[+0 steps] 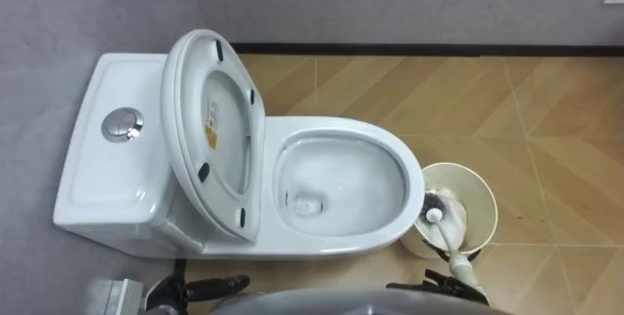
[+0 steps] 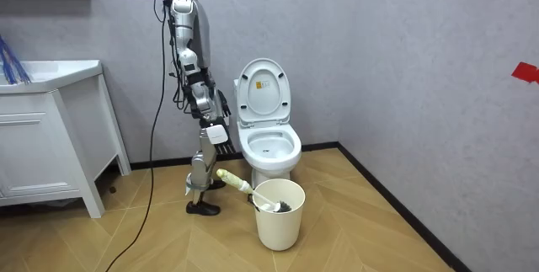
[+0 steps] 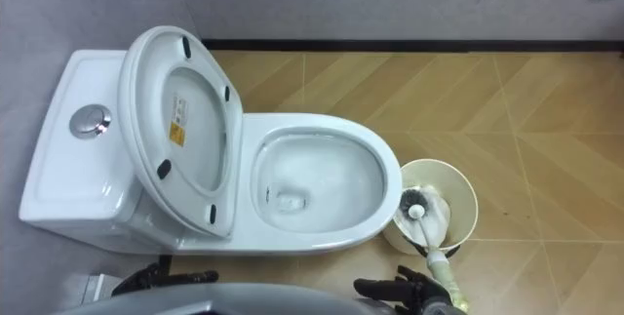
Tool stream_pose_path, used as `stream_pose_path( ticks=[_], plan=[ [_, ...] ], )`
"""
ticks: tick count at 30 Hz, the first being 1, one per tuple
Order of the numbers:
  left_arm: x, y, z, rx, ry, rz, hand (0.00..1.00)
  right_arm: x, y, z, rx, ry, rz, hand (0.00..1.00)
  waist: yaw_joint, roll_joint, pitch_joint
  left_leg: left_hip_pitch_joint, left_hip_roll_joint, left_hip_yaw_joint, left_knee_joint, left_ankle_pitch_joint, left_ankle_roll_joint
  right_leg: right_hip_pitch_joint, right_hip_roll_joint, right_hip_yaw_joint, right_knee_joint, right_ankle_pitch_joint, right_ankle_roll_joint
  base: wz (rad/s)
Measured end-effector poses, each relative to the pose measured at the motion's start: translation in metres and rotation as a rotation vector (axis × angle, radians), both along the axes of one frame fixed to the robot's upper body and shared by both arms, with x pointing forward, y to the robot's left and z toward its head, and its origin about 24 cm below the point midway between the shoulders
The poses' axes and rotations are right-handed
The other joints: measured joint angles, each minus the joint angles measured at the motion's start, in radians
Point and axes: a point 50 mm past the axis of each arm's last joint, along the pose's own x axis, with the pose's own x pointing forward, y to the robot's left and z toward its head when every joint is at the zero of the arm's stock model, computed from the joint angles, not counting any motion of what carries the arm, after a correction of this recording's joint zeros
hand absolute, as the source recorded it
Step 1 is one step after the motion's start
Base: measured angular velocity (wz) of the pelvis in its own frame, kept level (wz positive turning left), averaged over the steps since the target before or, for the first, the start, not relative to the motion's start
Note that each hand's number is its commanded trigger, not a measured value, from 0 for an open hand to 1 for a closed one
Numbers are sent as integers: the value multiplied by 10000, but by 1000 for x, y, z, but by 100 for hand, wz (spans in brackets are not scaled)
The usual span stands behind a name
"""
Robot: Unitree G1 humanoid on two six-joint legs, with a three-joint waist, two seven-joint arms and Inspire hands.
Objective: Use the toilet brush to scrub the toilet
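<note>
The robot stands close beside the toilet [image 1: 336, 247], on the room view's left of it, with a white cabinet [image 2: 42, 154] farther off on that side. The lid [image 1: 210, 130] and seat are up against the tank, so the bowl [image 1: 341, 183] lies open, with a little water at its bottom. A cream bucket [image 1: 476, 190] stands on the floor just beside the bowl's front. The brush [image 1: 439, 219] is in it, head down near the bottom and handle slanting up over the rim toward the robot.

The right hand [image 3: 395, 287] sits at the lower edge of the eye views, right by the handle's end. Whether it has hold of the handle I cannot tell. The left hand [image 1: 210, 284] lies low on the other side, fingers stretched out and empty.

By my reading the task has barely begun. The bowl is ready, but the brush has not left the bucket, so the lift, the scrubbing and the return all remain.

The eye views look straight down into the bowl and bucket. The room view adds the robot's stance, the cabinet, and how steeply the handle leans out.
</note>
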Motion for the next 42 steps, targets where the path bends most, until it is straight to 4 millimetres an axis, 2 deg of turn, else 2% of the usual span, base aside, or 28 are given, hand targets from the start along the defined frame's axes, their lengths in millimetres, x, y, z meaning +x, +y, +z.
stream_pose_path(
  ticks=[6, 12, 14, 17, 22, 25, 30, 33, 36, 39, 42],
  plan=[
    [0, 1, 0, 97, 20, -45, 0, -1, -6, 1, -651, 113, 47, 0, -40, 43, 35, 28, -56, -114, 12, -7, 13, 99, -12, 1, -4, -31, 9, 6],
    [5, -1, 0, 299, 8, -473, 0, 13, -10, 5, -1844, -332, 1260, 0, -18, 195, 39, -3, -91, -95, 41, -62, 58, 63, 3, 24, 7, -45, 41, 0],
    [7, -2, 1, 443, -92, -599, 0, 21, -12, 9, -2431, -611, 1760, 0, -49, 179, -2, -79, -100, -90, 47, -65, 64, -1, -8, 19, 27, -45, 44, 0],
    [8, -1, 1, 702, -279, -572, 0, 45, -14, 19, -3680, -1677, 2937, 0, -51, 224, 26, -148, -93, -79, 73, -64, 66, -134, -15, 48, 145, -42, 44, 0],
    [7, 2, 2, 954, -353, -649, 0, 83, -14, 41, -5267, -3596, 3871, 0, -7, 227, 38, -189, -100, -31, 66, -62, 69, -193, -20, 157, 153, -46, 48, 0],
    [8, 5, 3, 1089, -334, -827, 0, 96, -13, 50, -5915, -4289, 4024, 0, 21, 152, 29, -203, -109, -26, 77, -63, 72, -197, -28, 161, 149, -55, 59, 0],
    [9, 14, 6, 1514, -257, -1326, 0, 96, -16, 49, -6385, -4260, 3615, 0, 12, 60, 26, -239, -114, -26, 115, -64, 75, -206, -41, 138, 148, -55, 60, 1],
    [10, 16, 6, 1756, -244, -1320, 0, 86, -20, 42, -6508, -3653, 3149, 0, -16, 14, 14, -385, -119, -83, 172, -65, 75, -197, -43, 60, 150, -55, 60, 7],
    [8, 18, 7, 2027, -145, -1436, 0, 73, -25, 35, -6570, -2995, 2552, 0, 23, -49, 58, -491, -119, -121, 190, -65, 75, -252, -39, 2, 148, -55, 60, 6],
    [11, 24, 9, 2276, -143, -1703, 0, 69, -32, 35, -6680, -2750, 1883, 0, 7, -51, 67, -876, -101, -122, 442, -75, 90, -508, -39, -38, 201, -50, 52, 8],
    [20, 28, 11, 2471, -271, -2069, 0, 73, -38, 35, -6888, -2573, 1809, 0, -33, 40, 89, -1433, -68, -130, 728, -84, 108, -972, -53, -152, 408, -34, 29, 13]
  ],
)
